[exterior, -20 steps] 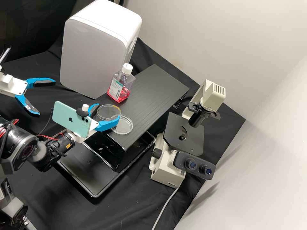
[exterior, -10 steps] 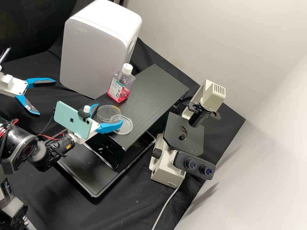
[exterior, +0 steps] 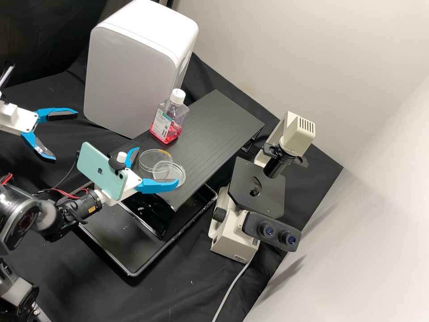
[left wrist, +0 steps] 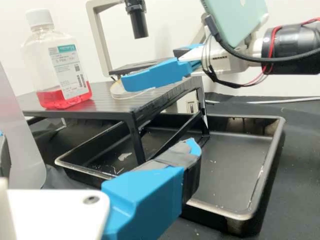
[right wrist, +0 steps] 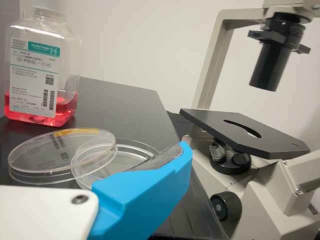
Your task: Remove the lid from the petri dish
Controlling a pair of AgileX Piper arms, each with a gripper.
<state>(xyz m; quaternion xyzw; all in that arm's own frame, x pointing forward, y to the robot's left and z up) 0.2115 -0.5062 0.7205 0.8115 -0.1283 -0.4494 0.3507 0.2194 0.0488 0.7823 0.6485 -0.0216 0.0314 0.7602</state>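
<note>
Two clear round petri dish parts lie on the black raised platform (exterior: 210, 129). The wider part (exterior: 152, 159) (right wrist: 50, 152) carries a yellow mark. The narrower part (exterior: 170, 169) (right wrist: 107, 159) overlaps its rim; I cannot tell which is lid or base. My right gripper (exterior: 149, 172), with a mint phone on its wrist, stands open at the platform's near corner. Its fingers (right wrist: 145, 187) flank both parts, the near one beside the narrower part. My left gripper (exterior: 50, 133) hangs open at the far left over the black cloth, apart from the dishes. From there I see the right gripper's finger (left wrist: 157, 75).
A bottle of red liquid (exterior: 169, 117) (right wrist: 37, 75) stands on the platform behind the dishes. A white box-shaped device (exterior: 136, 62) is at the back. A black tray (exterior: 134, 250) (left wrist: 240, 200) sits under the platform. A microscope (exterior: 261, 192) stands to the right.
My right gripper has slid forward along the platform's near corner. The narrower dish part stayed about where it was and still overlaps the wider one. The left arm has not moved.
</note>
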